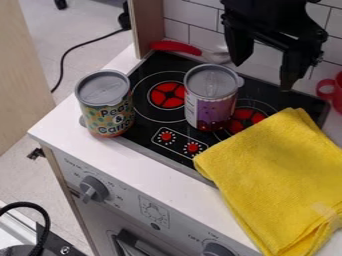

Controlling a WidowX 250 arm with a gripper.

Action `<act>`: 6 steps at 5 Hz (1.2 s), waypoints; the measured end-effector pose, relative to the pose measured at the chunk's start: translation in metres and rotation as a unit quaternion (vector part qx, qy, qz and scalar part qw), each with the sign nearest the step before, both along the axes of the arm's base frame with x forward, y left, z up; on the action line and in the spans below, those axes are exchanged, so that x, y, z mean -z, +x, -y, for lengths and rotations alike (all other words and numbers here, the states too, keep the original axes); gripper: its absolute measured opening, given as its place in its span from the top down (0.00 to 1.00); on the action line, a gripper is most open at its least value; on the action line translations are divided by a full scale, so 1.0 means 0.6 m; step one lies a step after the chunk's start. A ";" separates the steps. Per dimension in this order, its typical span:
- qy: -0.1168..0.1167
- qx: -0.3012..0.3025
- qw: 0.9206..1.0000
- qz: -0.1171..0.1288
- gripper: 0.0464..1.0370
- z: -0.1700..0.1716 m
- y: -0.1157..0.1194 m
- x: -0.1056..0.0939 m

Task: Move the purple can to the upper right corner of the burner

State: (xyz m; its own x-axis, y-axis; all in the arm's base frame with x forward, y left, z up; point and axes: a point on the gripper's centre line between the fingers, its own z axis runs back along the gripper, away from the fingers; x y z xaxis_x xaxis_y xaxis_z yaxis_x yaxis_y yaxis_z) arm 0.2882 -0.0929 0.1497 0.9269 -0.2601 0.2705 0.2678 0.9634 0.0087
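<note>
Your gripper hung in the upper right of the frame, its two fingers spread wide with nothing between them. The purple can stood upright on the black burner, just above the middle of the frame. You had it below and to the left of the gripper, near the left-hand fingertip in the picture, outside the gap.
</note>
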 end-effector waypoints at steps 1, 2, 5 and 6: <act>0.005 0.001 1.000 -0.015 0.03 -0.002 -0.006 0.013; 0.029 0.042 0.998 -0.048 0.03 -0.030 -0.018 0.022; 0.045 0.088 0.994 -0.036 0.03 -0.136 -0.046 0.053; 0.052 0.077 0.995 -0.024 0.03 -0.162 -0.044 0.063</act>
